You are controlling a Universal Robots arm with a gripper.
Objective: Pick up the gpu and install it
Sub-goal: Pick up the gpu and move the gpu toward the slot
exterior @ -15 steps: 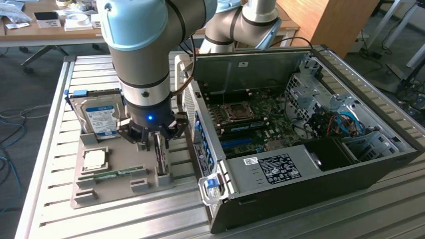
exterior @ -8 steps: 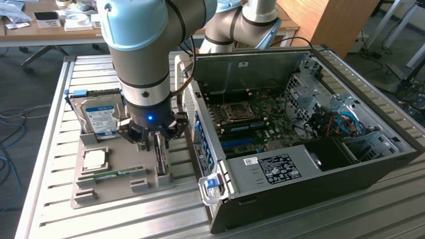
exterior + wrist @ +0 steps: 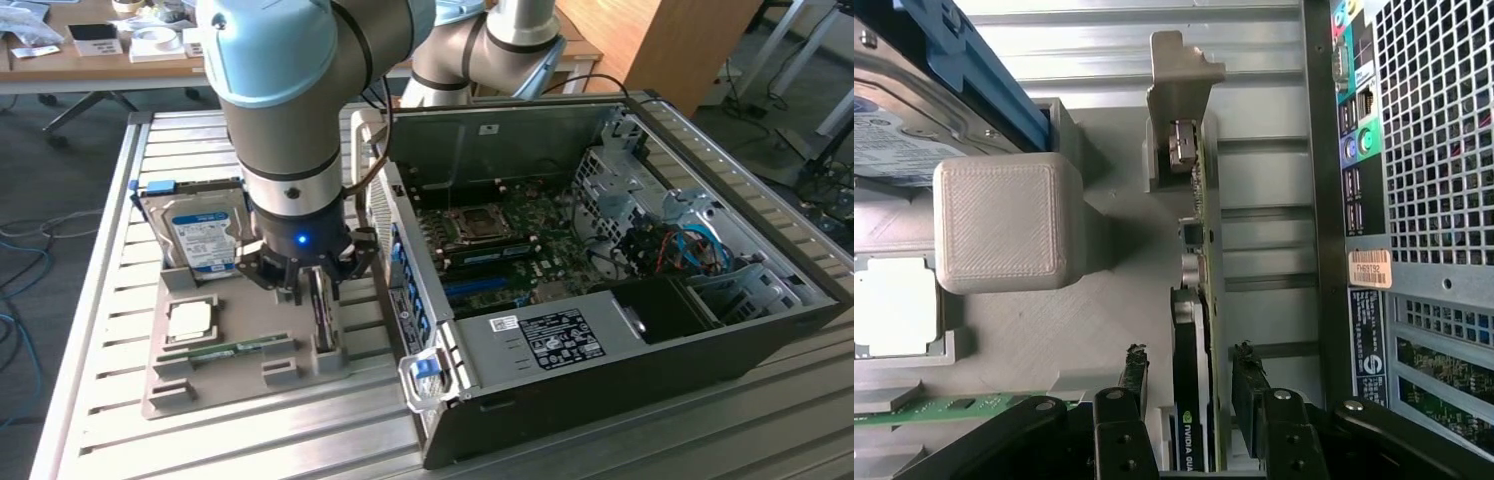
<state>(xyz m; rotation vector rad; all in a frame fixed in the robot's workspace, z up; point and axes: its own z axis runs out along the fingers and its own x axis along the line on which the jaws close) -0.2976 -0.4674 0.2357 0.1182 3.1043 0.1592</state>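
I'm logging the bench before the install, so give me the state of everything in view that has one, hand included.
gpu: upright on edge in the gray holder, not lifted.
hand: open, straddling the gpu.
hard drive: standing on edge in the holder.
processor chip: lying flat in the holder.
RAM stick: lying in the holder.
computer case: on its side, panel off, inside exposed.
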